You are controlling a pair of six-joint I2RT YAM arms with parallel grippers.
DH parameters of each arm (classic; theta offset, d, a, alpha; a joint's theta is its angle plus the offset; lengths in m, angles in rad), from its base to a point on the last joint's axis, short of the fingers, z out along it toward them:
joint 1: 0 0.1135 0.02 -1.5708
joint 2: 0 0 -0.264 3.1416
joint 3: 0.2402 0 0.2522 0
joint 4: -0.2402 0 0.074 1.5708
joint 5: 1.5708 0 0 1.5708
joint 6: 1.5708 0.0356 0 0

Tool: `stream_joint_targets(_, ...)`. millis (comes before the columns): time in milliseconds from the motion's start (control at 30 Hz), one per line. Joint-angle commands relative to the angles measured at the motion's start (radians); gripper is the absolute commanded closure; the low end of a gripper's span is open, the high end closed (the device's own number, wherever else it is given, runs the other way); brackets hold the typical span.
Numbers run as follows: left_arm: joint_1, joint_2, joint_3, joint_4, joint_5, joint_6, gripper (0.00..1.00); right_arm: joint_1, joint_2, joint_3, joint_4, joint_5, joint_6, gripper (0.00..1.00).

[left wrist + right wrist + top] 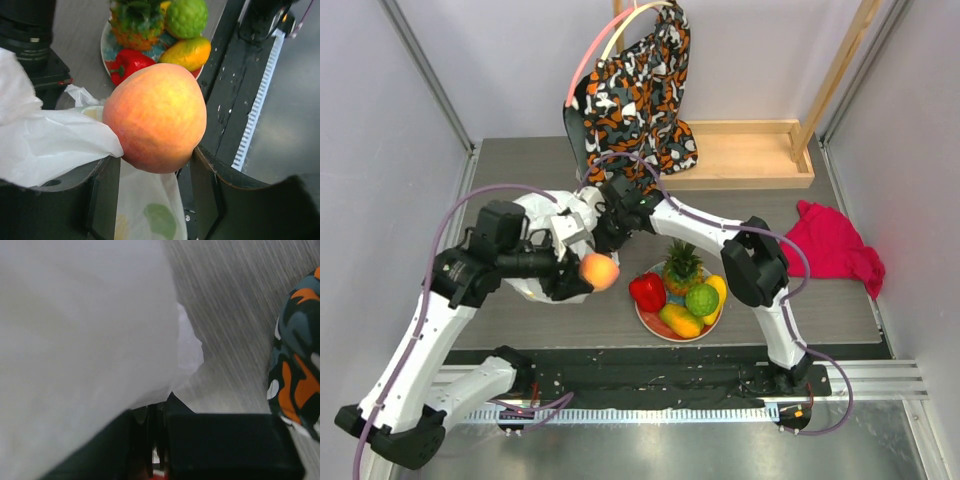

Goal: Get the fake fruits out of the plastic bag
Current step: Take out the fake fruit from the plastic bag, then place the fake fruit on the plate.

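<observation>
My left gripper point(590, 272) is shut on a peach-orange fruit point(600, 271) and holds it above the table, just left of the plate. In the left wrist view the fruit point(155, 117) sits between my two fingers point(105, 195), over the translucent white plastic bag point(45, 145). The bag point(542, 212) lies under both arms. My right gripper point(588, 225) is shut on a fold of the bag point(75, 340). A pineapple point(681, 265), a red piece point(647, 291), a green custard apple point(701, 299) and a yellow mango point(680, 320) lie on the floral plate point(648, 324).
An orange-black-white patterned cloth bag point(640, 100) hangs at the back, also in the right wrist view point(300, 365). A wooden tray point(745, 155) stands at the back right. A red cloth point(835, 245) lies at the right. A black rail point(670, 375) runs along the near edge.
</observation>
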Motion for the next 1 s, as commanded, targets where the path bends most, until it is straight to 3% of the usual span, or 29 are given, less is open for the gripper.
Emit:
stream_joint_targets(0, -0.085, 0.010, -0.032, 0.061, -0.159, 0.086, 1.00, 0.003, 0.049, 0.055, 0.018, 0.018, -0.056, 0.99)
stream_joint_targets(267, -0.087, -0.149, -0.011, 0.220, -0.502, 0.263, 1.00, 0.043, 0.081, 0.072, -0.004, 0.045, -0.088, 0.99)
stream_joint_targets(367, -0.087, -0.225, 0.029, 0.268, -0.375, 0.260, 1.00, 0.062, 0.088, 0.048, -0.002, 0.050, -0.090, 0.99)
stream_joint_targets(533, -0.087, -0.057, 0.225, 0.086, -0.105, -0.078, 1.00, 0.068, 0.128, 0.075, -0.001, 0.081, -0.093, 0.99)
stream_joint_targets(600, -0.087, -0.012, 0.212, 0.046, 0.036, -0.136, 1.00, 0.068, 0.141, 0.124, -0.001, 0.084, -0.094, 0.99)
stream_joint_targets(700, -0.087, -0.065, 0.063, 0.079, 0.007, -0.138, 1.00, 0.068, 0.139, 0.170, -0.001, 0.082, -0.108, 0.99)
stream_joint_targets(800, -0.085, -0.128, -0.036, 0.066, -0.156, -0.050, 1.00, 0.066, 0.110, 0.161, -0.002, 0.096, -0.143, 0.99)
stream_joint_targets(833, -0.085, -0.151, -0.052, 0.044, -0.190, -0.029, 1.00, 0.068, 0.098, 0.152, -0.008, 0.104, -0.156, 0.80)
stream_joint_targets(967, -0.087, -0.192, -0.093, -0.009, -0.273, 0.002, 1.00, 0.065, 0.011, 0.086, -0.039, 0.134, -0.215, 0.32)
